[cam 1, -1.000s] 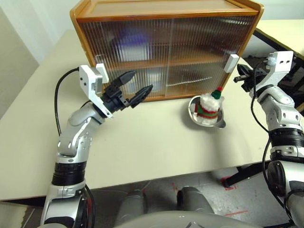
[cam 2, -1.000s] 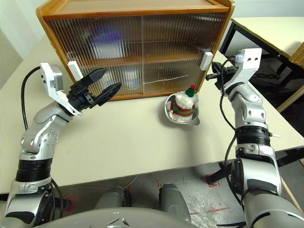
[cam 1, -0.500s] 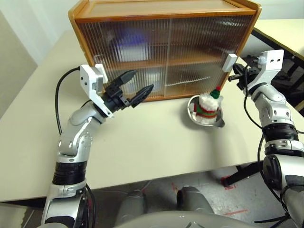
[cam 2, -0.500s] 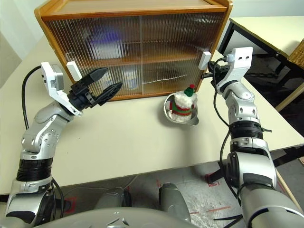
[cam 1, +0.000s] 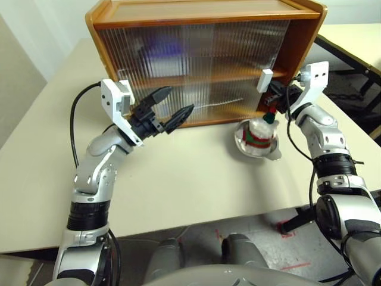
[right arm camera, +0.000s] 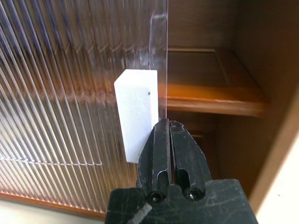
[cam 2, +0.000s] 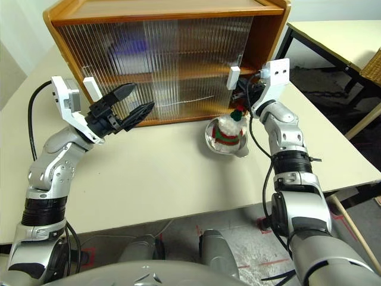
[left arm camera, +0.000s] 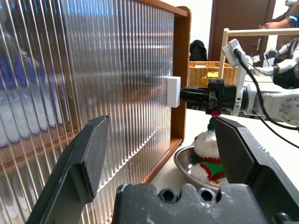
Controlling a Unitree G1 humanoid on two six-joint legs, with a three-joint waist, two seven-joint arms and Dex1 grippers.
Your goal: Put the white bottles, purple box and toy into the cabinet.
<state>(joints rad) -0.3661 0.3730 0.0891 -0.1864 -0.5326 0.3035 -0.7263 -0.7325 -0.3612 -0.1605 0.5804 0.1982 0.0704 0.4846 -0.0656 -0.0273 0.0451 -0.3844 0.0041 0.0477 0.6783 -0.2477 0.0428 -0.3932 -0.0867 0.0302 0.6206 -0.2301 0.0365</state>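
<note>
Nowhere is writing legible; left gripper [cam 1: 168,105] jaws wide, right gripper [right arm camera: 167,140] jaws pressed together beside door handle [right arm camera: 138,112].

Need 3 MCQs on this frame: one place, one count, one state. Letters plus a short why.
1. Where is the toy?
A. in the metal bowl
B. on the cabinet top
C. in the left end effector

2. How many white handles are on the sliding doors?
A. one
B. two
C. four

3. The right end effector is:
A. wide open
B. shut
C. holding the toy

Key: A, the toy sits in the bowl; B, one handle on the right door, one on the left door; B, its fingers lie together by the right handle.
</note>
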